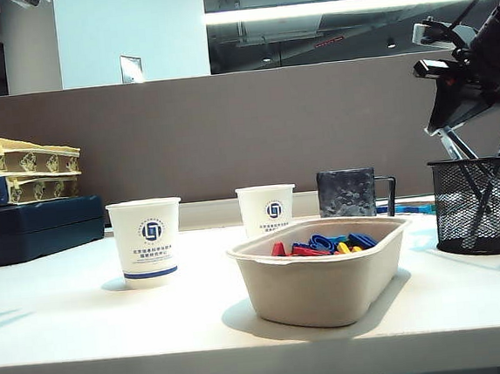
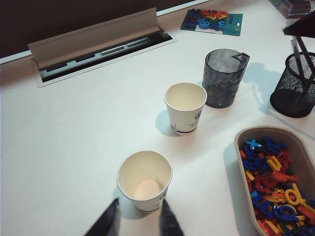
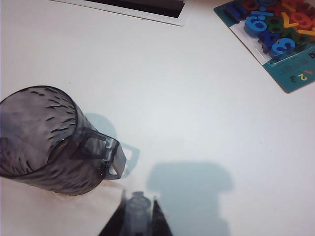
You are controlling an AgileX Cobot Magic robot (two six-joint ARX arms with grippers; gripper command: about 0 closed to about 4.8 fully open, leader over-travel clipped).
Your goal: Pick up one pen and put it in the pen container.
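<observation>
Right end effector (image 3: 138, 212) clenched on the pen (image 3: 137, 206) above the pen container (image 1: 477, 206), left end effector (image 2: 139, 221) released over a paper cup (image 2: 144, 180) on the desk (image 1: 87, 324)

Office: desk partition (image 1: 227, 128), cable hatch (image 2: 98, 46), ceiling strip lights (image 1: 339, 6).

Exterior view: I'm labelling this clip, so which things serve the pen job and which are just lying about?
Job: pen, clamped in right gripper above the pen container.
Lying about: two paper cups, mug, tray of letters, number board; left gripper partly open high above the desk.
</observation>
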